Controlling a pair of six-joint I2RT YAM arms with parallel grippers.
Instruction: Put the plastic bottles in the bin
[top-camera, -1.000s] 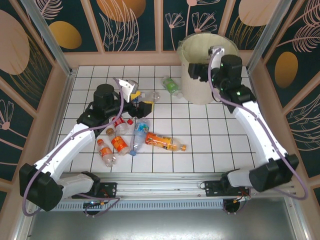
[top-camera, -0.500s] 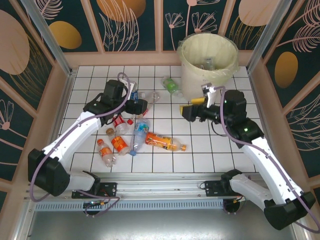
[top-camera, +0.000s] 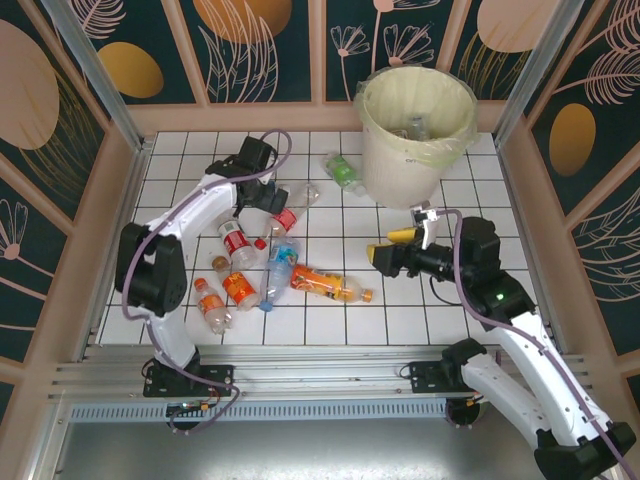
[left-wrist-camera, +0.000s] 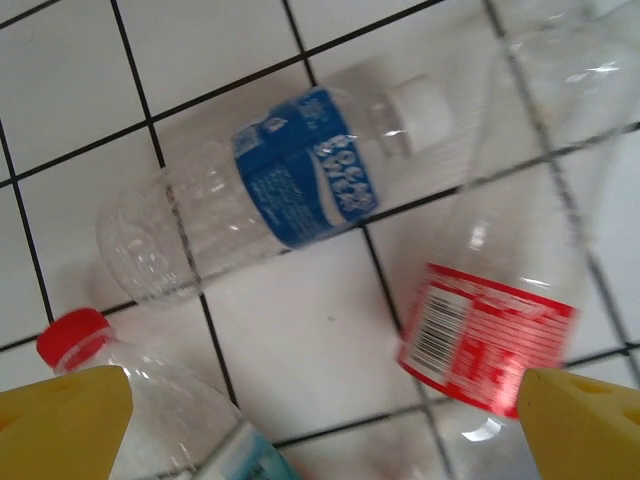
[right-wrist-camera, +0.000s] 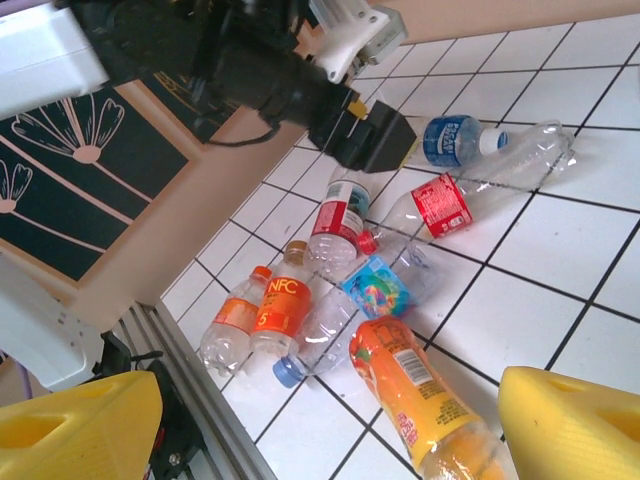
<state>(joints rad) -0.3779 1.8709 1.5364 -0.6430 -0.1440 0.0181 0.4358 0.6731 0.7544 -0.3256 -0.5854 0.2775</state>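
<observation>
Several plastic bottles lie in a cluster left of centre: an orange one (top-camera: 325, 283), a blue-capped one (top-camera: 280, 264), a red-labelled one (top-camera: 237, 241) and an NFC one (top-camera: 239, 287). A green-labelled bottle (top-camera: 343, 170) lies by the bin (top-camera: 385, 160), which holds a bottle (top-camera: 417, 126). My left gripper (top-camera: 268, 197) hangs open just above a blue-labelled bottle (left-wrist-camera: 300, 170) and a red-labelled one (left-wrist-camera: 490, 330), holding nothing. My right gripper (top-camera: 383, 256) is open and empty, right of the orange bottle (right-wrist-camera: 420, 390), its yellow fingers (right-wrist-camera: 75, 425) wide apart.
Raised wooden walls (top-camera: 120, 190) frame the white tiled table (top-camera: 400, 320). The metal rail (top-camera: 320, 365) with the arm bases runs along the near edge. Open tiles lie between the bottle cluster and the right wall.
My right arm has come back from over the bin and dropped to mid-table, its jaws widening. My left arm has swung toward the back, over the blue- and red-labelled bottles.
</observation>
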